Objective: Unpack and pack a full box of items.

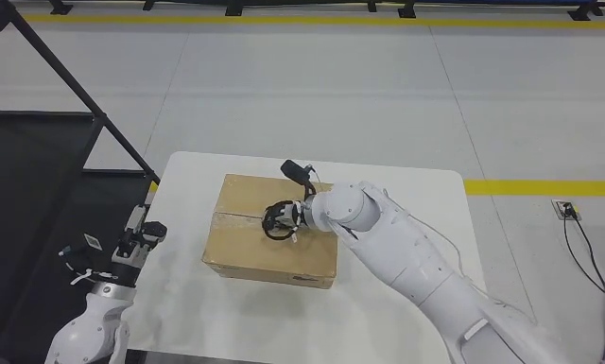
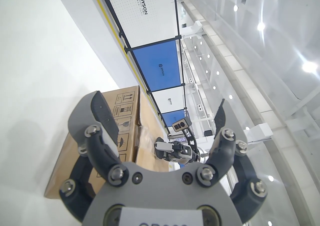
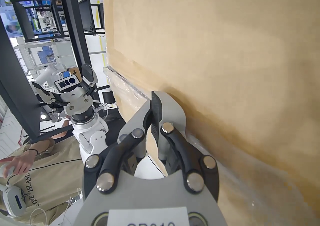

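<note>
A shut cardboard box (image 1: pixel 248 252) stands in the middle of the white table (image 1: pixel 406 199). My right gripper (image 1: pixel 277 222) lies low over the box's top at the taped middle seam (image 3: pixel 123 82). Its fingers are shut, nothing shows between them, and the fingertips (image 3: pixel 156 102) rest against the brown top (image 3: pixel 225 49). My left gripper (image 1: pixel 146 234) hovers at the table's left edge, apart from the box, with its jaws wide open and empty. In the left wrist view the open left gripper (image 2: pixel 162 117) faces the box's printed side (image 2: pixel 125 112), with the right gripper (image 2: pixel 166 150) farther off on top.
A black metal frame (image 1: pixel 95 118) rises just left of the table, close to my left arm. Bare tabletop (image 2: pixel 37 62) surrounds the box on every side, widest to its right. The floor lies beyond the table's far edge.
</note>
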Robot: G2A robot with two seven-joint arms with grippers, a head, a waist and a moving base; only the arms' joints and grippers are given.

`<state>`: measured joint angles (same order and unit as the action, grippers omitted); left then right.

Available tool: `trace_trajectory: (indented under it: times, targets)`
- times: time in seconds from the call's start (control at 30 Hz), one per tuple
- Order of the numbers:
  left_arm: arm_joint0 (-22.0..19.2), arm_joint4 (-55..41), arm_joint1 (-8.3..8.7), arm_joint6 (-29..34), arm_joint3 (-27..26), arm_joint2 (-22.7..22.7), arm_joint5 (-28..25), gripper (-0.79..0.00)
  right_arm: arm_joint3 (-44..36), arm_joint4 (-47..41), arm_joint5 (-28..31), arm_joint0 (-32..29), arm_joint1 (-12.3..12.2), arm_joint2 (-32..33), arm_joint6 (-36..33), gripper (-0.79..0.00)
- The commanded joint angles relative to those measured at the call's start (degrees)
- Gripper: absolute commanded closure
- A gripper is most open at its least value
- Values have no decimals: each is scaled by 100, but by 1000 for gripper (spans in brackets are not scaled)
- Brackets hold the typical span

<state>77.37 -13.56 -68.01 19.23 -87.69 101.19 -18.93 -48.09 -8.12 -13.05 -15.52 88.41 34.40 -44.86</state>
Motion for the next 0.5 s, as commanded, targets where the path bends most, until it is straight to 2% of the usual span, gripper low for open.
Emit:
trace_trajectory:
  times: [0.0, 0.47]
  targets:
    - [35, -59, 6, 46, 19, 45, -33, -785, 105, -50, -1, 58, 95, -63, 19, 0]
    - [285, -309, 21, 242, 35, 180, -238, -785, 1196, -536, 439, 385, 811, -305, 386, 0]
